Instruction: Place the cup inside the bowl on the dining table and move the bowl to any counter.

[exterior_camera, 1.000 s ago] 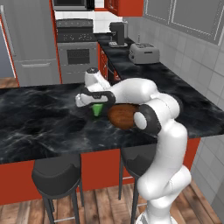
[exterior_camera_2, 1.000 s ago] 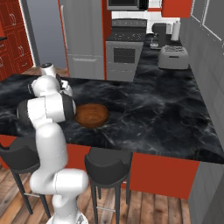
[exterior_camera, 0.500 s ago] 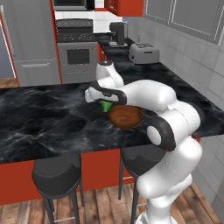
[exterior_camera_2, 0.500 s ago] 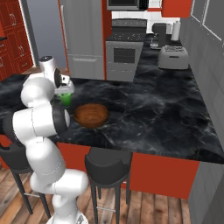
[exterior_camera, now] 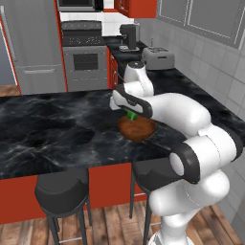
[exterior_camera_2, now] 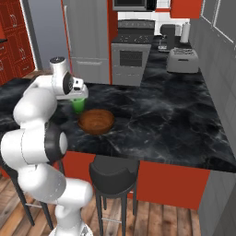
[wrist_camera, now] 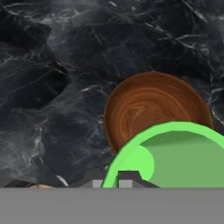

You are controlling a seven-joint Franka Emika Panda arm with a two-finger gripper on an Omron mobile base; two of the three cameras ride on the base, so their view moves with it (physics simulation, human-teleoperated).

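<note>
Aloft, the gripper (exterior_camera_2: 79, 96) was clamped on the cup (exterior_camera_2: 78, 105), which hung upright just under it, clear of the dining table (exterior_camera_2: 152, 124). Below the gripper and slightly ahead sat the bowl (exterior_camera_2: 96, 121), its rim not touching the cup. Bare marble lay all round the bowl, whose near rim sat well in from the table's stool-side edge.

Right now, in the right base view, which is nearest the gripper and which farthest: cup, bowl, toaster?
1. cup: held in the shut gripper.
2. bowl: on the table just beside and below.
3. toaster: far back on the counter.
</note>
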